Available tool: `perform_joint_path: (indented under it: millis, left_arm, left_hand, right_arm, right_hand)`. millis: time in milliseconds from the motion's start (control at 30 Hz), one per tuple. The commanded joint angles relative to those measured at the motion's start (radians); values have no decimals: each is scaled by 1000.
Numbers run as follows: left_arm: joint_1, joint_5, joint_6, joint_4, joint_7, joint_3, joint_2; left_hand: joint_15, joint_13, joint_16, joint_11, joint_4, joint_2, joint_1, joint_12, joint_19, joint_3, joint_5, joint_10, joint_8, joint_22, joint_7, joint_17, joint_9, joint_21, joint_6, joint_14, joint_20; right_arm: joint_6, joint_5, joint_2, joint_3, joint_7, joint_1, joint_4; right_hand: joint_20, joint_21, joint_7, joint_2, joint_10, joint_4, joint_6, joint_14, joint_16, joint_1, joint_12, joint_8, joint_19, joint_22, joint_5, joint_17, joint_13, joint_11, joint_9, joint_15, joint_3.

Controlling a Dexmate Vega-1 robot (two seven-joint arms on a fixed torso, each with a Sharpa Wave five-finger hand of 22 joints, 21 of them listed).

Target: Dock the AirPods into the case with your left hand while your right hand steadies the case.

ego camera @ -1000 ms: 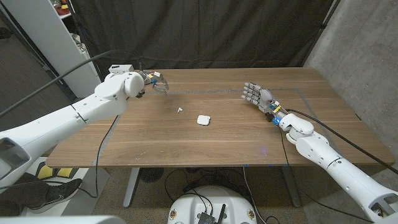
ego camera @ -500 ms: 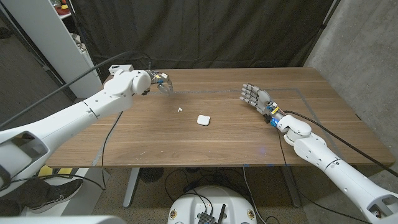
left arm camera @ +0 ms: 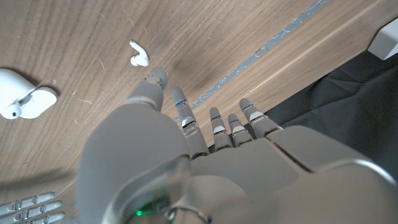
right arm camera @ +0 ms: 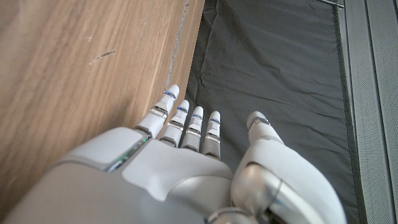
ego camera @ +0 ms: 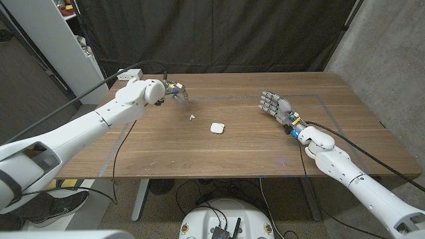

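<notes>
A single white AirPod (ego camera: pixel 192 117) lies loose on the wooden table, left of centre. The white case (ego camera: pixel 216 127) sits a little to its right, near the middle. My left hand (ego camera: pixel 176 89) hovers behind and to the left of the AirPod, fingers apart and holding nothing. In the left wrist view the hand (left arm camera: pixel 186 155) stretches toward the AirPod (left arm camera: pixel 138 56), and the case (left arm camera: pixel 25 99) shows with its lid open. My right hand (ego camera: pixel 273 103) stands well to the right of the case, fingers straight and empty. The right wrist view shows the right hand (right arm camera: pixel 174 162) over the table, short of its far edge.
A grey tape line (ego camera: pixel 219 97) runs along the back of the table (ego camera: pixel 199 156). A black curtain (ego camera: pixel 219 33) hangs behind it. A white shelf unit (ego camera: pixel 53 40) stands at the back left and a concrete wall (ego camera: pixel 392 53) at the right.
My left hand has moved to the right along the table's back, closer to the AirPod. The right hand, the case and the AirPod have barely moved.
</notes>
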Motion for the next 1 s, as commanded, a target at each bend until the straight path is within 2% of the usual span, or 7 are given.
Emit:
perform_joint_path:
  millis: [33, 167, 200, 367, 500, 1000]
  left_arm:
    - [-10, 7, -32, 50, -2, 26, -50]
    - [-9, 20, -35, 53, 11, 36, -58]
    - [-7, 24, -31, 52, 14, 36, -59]
    - [2, 36, -18, 55, 29, 39, -62]
    - [2, 43, -20, 78, 45, 45, -68]
    - [24, 42, -13, 73, 75, 43, -62]
  left_hand:
    - [-24, 1, 6, -4, 2, 2, 11, 7, 13, -11, 4, 12, 4, 5, -6, 2, 4, 7, 18, 18, 0]
    - [-29, 0, 7, -11, 4, 3, 18, 12, 18, -23, 5, 27, -8, 6, -12, 2, 0, 8, 6, 29, 3]
    - [-29, 0, 7, -19, 4, 4, 22, 13, 19, -26, 6, 32, -11, 6, -13, 2, -1, 8, 6, 31, 4]
    - [-33, -1, 7, -12, 5, 6, 29, 13, 22, -34, 8, 35, -15, 7, -9, 2, -5, 8, 11, 38, 3]
    - [-41, -2, 9, -16, 8, 10, 34, 15, 29, -42, 9, 40, -19, 7, -2, 2, -6, 10, 15, 52, 0]
    - [-52, -3, 7, -23, 11, 17, 49, 19, 36, -62, 9, 57, -21, 8, 10, 2, -9, 11, 40, 67, -2]
  right_arm:
    - [35, 12, -4, 22, 2, -40, -1]
    - [45, 20, -6, 33, -7, -60, -9]
    - [47, 20, -6, 35, -9, -64, -11]
    - [60, 22, -5, 41, -13, -79, -14]
    - [66, 23, -3, 43, -15, -86, -13]
    - [82, 27, -4, 51, -9, -97, -9]
  right_hand:
    - [-16, -2, -8, 0, 9, -1, 6, 11, 7, -3, 4, 6, -1, 4, 4, -1, 1, -1, 5, -69, -2]
    - [-16, -2, -4, 1, 10, -2, 6, 14, 8, -1, 5, 6, -1, 4, 5, -1, 1, -2, 5, -70, -1]
    - [-17, -2, -4, 1, 11, -2, 6, 15, 9, -1, 5, 6, -1, 4, 5, -1, 0, -2, 5, -71, -1]
    - [-16, -2, 3, 1, 15, -4, 6, 18, 9, 0, 7, 6, 0, 4, 5, -1, -1, 1, 5, -71, -1]
    - [-15, -2, 11, 2, 16, -5, 7, 22, 11, 0, 7, 6, 1, 4, 5, -1, -1, 0, 5, -70, -2]
    - [-14, -3, 10, 3, 20, -6, 9, 28, 13, 1, 8, 6, 1, 4, 6, 0, -3, -1, 5, -70, -2]
